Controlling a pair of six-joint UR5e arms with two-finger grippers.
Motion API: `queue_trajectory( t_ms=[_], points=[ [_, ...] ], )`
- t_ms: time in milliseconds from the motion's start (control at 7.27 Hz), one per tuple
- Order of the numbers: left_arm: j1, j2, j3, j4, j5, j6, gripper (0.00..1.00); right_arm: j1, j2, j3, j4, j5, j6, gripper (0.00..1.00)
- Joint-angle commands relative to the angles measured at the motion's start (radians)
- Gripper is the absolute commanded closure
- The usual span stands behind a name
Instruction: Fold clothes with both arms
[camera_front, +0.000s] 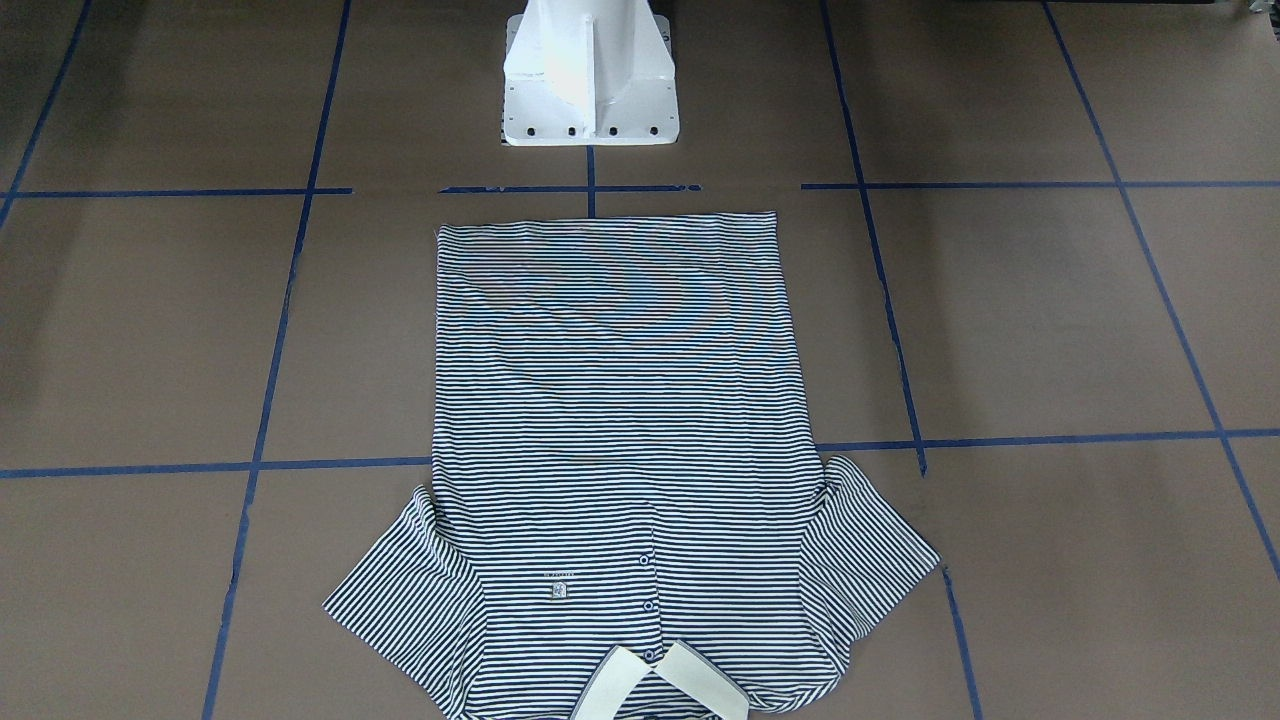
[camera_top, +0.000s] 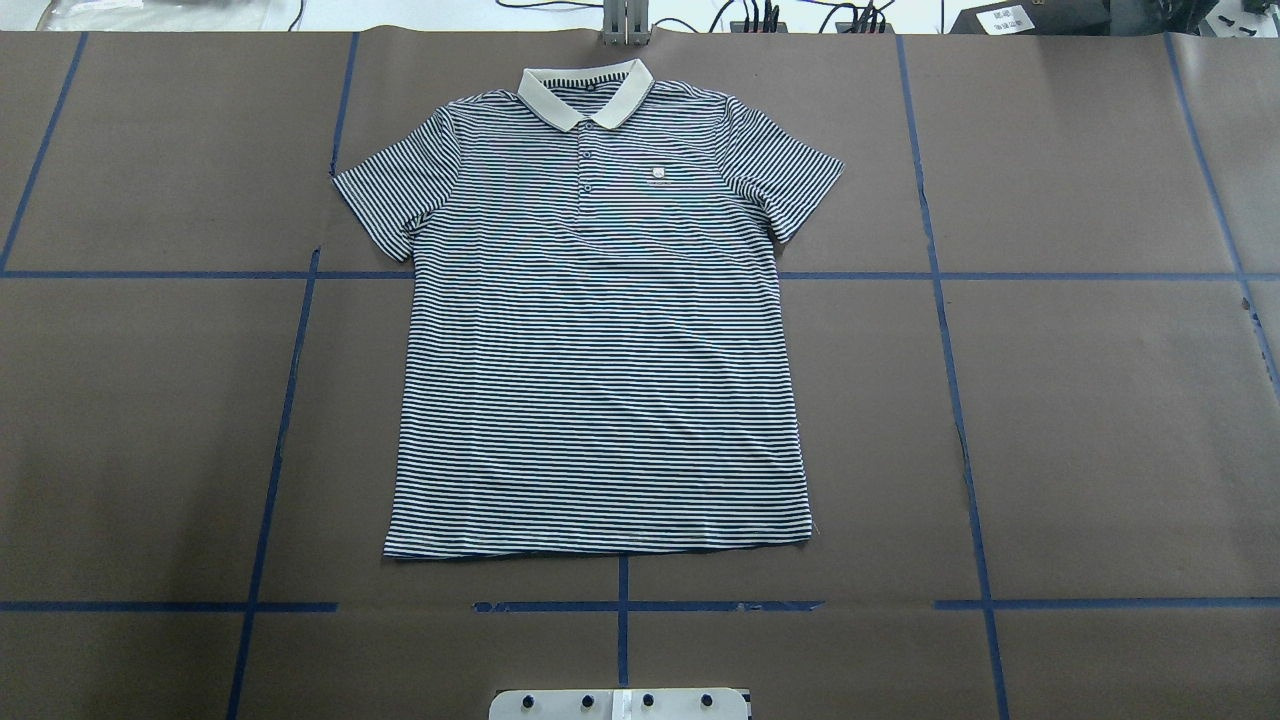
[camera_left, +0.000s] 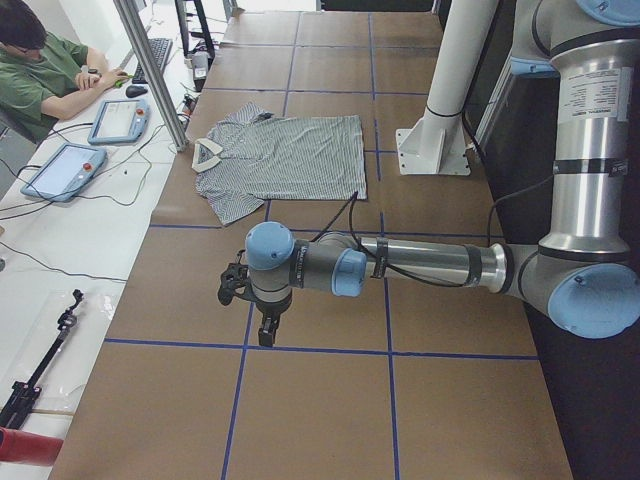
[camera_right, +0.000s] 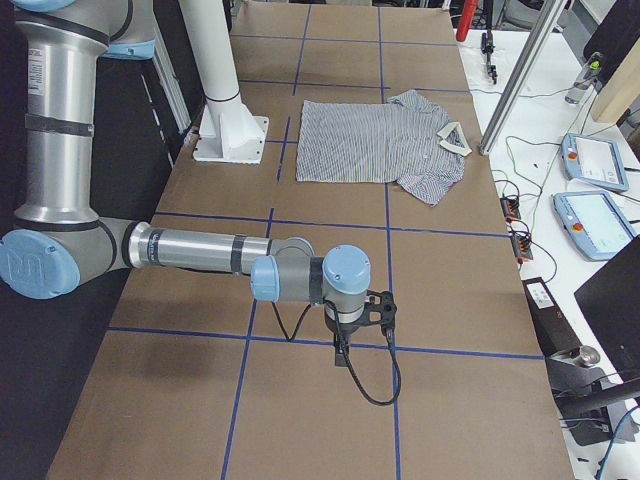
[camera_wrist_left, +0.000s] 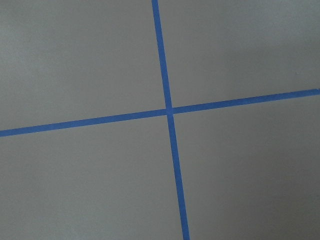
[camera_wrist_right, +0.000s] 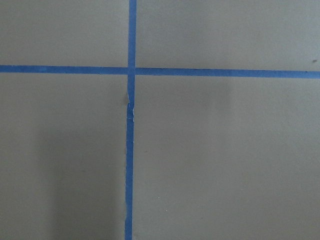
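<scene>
Front-facing view, shirt: we find the short-sleeved polo shirt with thin navy-and-white stripes (camera_front: 620, 400) spread flat, front up, on the brown paper-covered surface (camera_front: 1050, 320). Its hem lies nearest the white pedestal base (camera_front: 590, 90), and its plain cream collar (camera_front: 612, 682) is at the end away from the base.
Front-facing view, grid: blue tape lines (camera_front: 1000, 185) cross the surface.
Overhead view, shirt: unfolded, both sleeves out sideways. The small chest label (camera_top: 658, 176) sits just beside the button placket (camera_top: 588, 165).
Left-side view, left hand: on the silver-grey tubular left arm (camera_left: 430, 262), the black two-finger left hand (camera_left: 267, 335) points down over bare surface, well apart from the shirt. We cannot tell whether its fingers are apart or together.
Left-side view, bystander: a person (camera_left: 40, 80) in green sits at a white bench.
Right-side view, right hand: on the right arm (camera_right: 190, 248), the right hand (camera_right: 343, 358) points down, well apart from the shirt. We cannot tell its opening either.
Wrist views: each shows a tape crossing on bare surface.
</scene>
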Motion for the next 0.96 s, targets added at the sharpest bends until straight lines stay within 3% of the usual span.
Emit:
queue_trajectory(
  t_ms=[0, 550, 688, 825],
  points=[
    [0.002, -0.005, -0.002, -0.005, 0.002, 0.0, 0.0, 0.0, 0.0, -0.002, 0.0, 0.0, -0.001, 0.0],
    [0.002, -0.008, -0.006, -0.063, 0.006, 0.003, 0.0, -0.017, 0.0, 0.0, 0.055, 0.009, 0.001, 0.0],
    [0.023, -0.008, -0.006, -0.08, 0.096, 0.005, 0.0, -0.025, 0.001, 0.0, 0.078, 0.009, 0.004, 0.0],
    [0.04, -0.009, 0.009, -0.132, 0.129, 0.002, 0.0, -0.037, 0.003, 0.003, 0.118, 0.009, 0.007, 0.0]
  ],
)
